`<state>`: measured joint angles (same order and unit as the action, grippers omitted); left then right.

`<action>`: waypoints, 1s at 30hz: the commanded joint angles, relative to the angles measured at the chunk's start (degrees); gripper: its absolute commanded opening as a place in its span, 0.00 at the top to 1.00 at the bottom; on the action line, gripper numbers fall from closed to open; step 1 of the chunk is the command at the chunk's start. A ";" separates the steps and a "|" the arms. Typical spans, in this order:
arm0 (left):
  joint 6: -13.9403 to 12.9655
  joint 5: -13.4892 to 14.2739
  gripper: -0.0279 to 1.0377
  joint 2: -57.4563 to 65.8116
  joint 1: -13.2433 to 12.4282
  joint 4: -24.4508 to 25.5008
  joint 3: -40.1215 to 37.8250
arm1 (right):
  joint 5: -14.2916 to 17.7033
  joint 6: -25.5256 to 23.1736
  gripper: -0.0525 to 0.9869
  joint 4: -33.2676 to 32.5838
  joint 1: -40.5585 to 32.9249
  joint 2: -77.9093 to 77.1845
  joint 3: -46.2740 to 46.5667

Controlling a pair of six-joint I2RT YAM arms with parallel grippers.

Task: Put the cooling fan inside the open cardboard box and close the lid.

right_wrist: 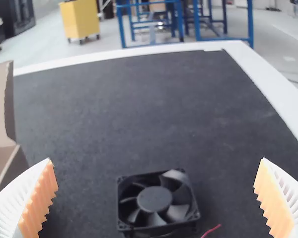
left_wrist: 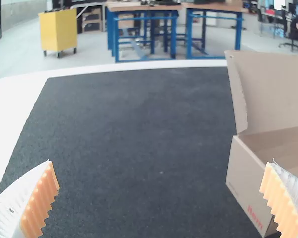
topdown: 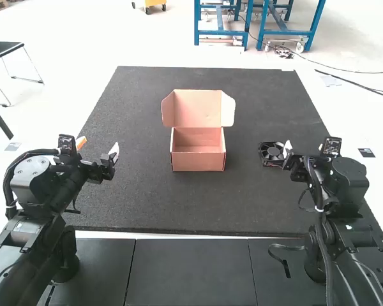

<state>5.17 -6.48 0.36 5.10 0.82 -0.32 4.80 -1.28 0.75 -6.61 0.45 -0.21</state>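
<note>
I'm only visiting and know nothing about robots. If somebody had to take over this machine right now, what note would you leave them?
Left hand: open, empty, above the left side of the black mat.
Right hand: open, empty, well above the mat, not gripping the cooling fan.
Fan: lying flat on the mat, to the right of the cardboard box.
Box: in the middle of the mat, lid standing open, looks empty.
Done: nothing yet.
Left: grip the fan, place it in the box, close the lid.

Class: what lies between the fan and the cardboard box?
Nothing. In the high view, the black mat is bare from the fan to the box.
</note>
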 commanded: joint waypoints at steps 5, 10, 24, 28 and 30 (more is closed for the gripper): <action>-0.77 -0.20 0.07 -0.36 -0.71 -0.38 0.32 | 1.09 0.05 0.08 0.65 0.46 -0.54 0.21; -0.77 -0.11 0.07 -0.45 -0.71 -0.38 0.32 | 1.18 -0.04 0.08 0.56 0.46 -0.54 0.21; 0.28 -0.20 0.07 -0.45 -2.55 -2.75 0.40 | 1.27 -0.39 0.07 3.29 0.37 -0.54 0.30; 1.16 0.50 0.07 -0.36 -2.82 -4.51 0.40 | 1.00 0.49 0.07 5.66 0.46 -0.54 0.30; 1.16 1.03 0.07 -0.45 -2.91 -4.60 0.40 | 1.00 0.49 0.07 6.80 0.55 -0.54 0.30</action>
<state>5.65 -6.24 0.36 2.85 -3.16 -0.32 5.02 -1.28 5.98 -6.61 0.45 -0.21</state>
